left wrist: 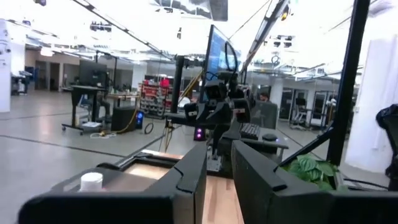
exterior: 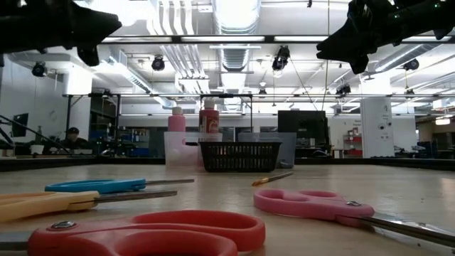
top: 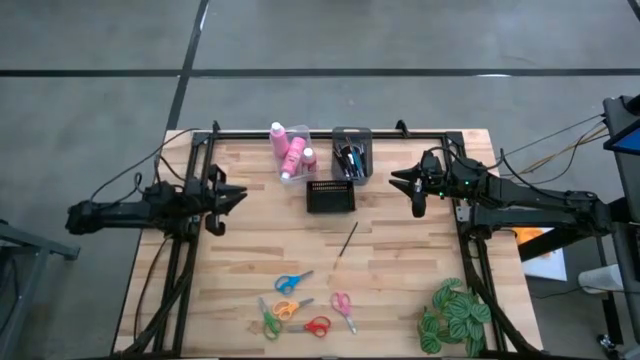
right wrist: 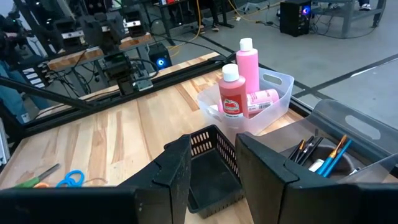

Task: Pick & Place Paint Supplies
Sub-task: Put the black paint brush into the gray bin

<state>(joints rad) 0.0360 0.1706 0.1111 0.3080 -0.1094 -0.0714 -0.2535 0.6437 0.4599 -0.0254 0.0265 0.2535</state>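
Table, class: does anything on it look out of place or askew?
One paintbrush lies loose and slanted on the bare wood, apart from the brushes in the grey bin. Five scissors lie scattered near the front. Nothing looks spilled.

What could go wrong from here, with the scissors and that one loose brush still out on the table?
The loose paintbrush is thin and lies flat on the wood, so fingers may slide over it. The scissors lie bunched close together, so gripping one may drag another. The black basket sits right beside the clear bin of pink bottles, so a drop could land wrong.
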